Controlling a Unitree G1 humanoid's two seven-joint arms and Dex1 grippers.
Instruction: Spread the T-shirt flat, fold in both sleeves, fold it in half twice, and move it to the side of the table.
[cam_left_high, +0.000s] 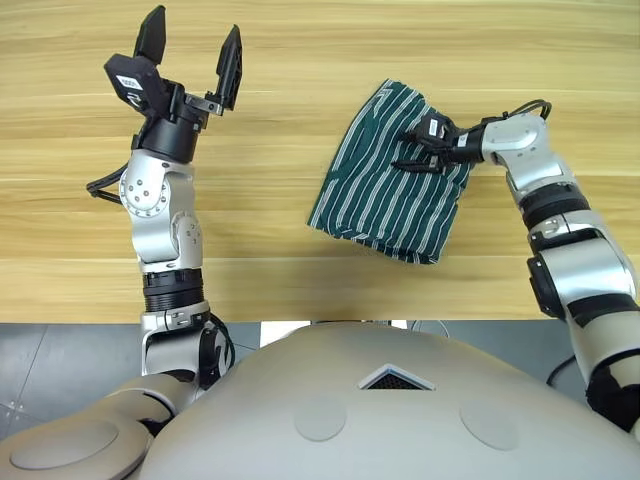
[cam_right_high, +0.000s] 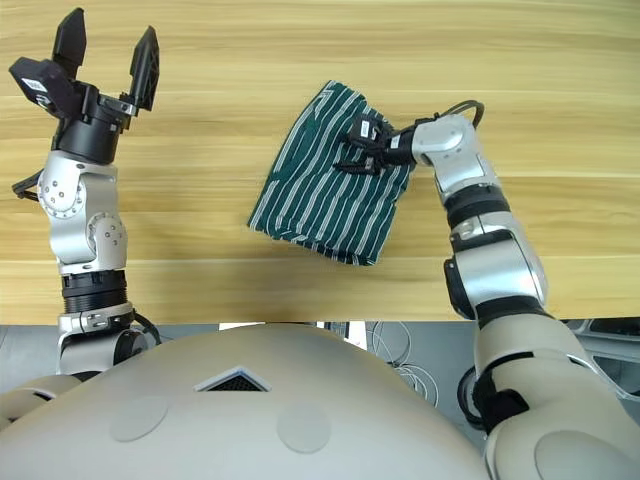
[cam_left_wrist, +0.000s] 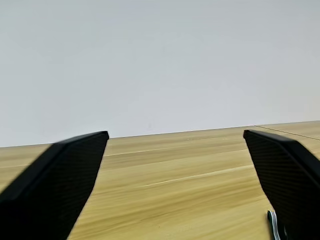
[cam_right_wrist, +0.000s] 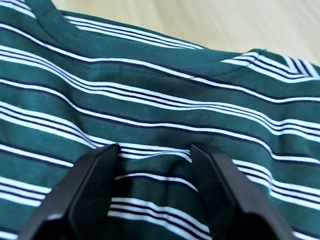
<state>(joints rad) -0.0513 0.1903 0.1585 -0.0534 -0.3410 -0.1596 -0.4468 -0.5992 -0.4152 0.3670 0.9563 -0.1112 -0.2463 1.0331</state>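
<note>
The green T-shirt (cam_left_high: 380, 195) with white stripes lies folded into a small, slightly skewed rectangle on the right half of the wooden table (cam_left_high: 280, 255). My right gripper (cam_left_high: 405, 150) lies on its far right part, coming in from the right. In the right wrist view its two black fingers (cam_right_wrist: 95, 190) press into the cloth (cam_right_wrist: 160, 100) with loose, unpinched fabric between them. My left gripper (cam_left_high: 190, 50) is held up over the far left of the table, well clear of the shirt, open and holding nothing.
Bare wood surrounds the shirt on all sides, with wide free room at the far left and along the back. The table's front edge (cam_left_high: 300, 318) runs just above my torso. A plain pale wall (cam_left_wrist: 160, 60) rises behind the table.
</note>
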